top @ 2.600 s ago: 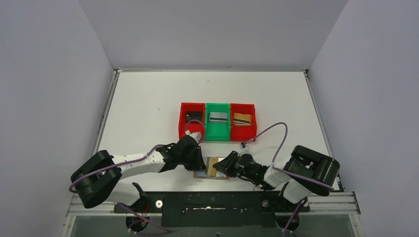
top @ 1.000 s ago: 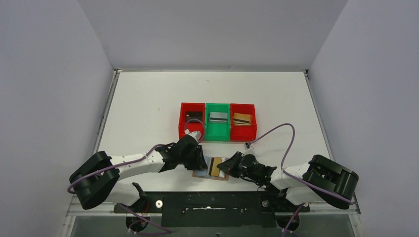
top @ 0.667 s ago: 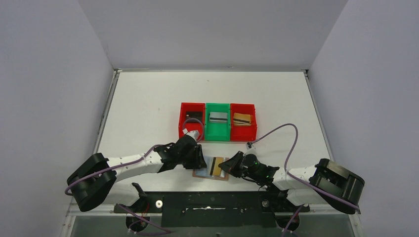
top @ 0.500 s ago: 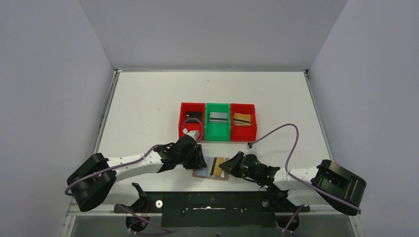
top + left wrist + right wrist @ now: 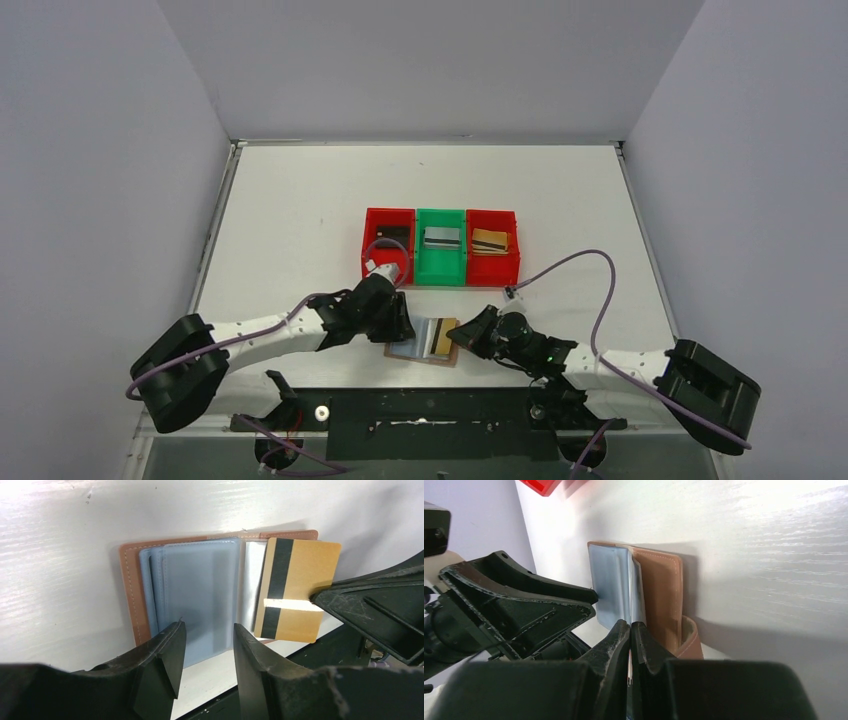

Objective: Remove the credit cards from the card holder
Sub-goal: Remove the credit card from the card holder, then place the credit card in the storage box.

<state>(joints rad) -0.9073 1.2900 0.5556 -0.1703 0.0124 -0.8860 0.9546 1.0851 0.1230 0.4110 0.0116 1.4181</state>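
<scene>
Two grippers meet over the card holder, low and centre in the overhead view.

Right gripper (image 5: 630, 647): clenched on a gold-tan card (image 5: 297, 587). In its own wrist view we see the thin card edge nipped between the two fingers. The card carries a black stripe and lies over the right half of the holder in the left wrist view. We cannot tell whether its inner edge sits in a sleeve.

Left gripper (image 5: 205, 645): released, fingers spread, grasping nothing. Its tips straddle the lower edge of the grey-blue sleeves. We cannot judge whether they touch.

Card holder (image 5: 131, 585): open and flat on the white table (image 5: 300, 200), close to the table's near edge. Tan leather shows as a border around the sleeves.

Further up the overhead frame, well apart from the holder, three bins stand touching in a row:
- The left-hand red bin (image 5: 368, 250) holds a black card (image 5: 393, 235).
- The green bin (image 5: 440, 272) holds a silver-grey card (image 5: 441, 237).
- The right-hand red bin (image 5: 512, 255) holds another gold card (image 5: 489, 240).
</scene>
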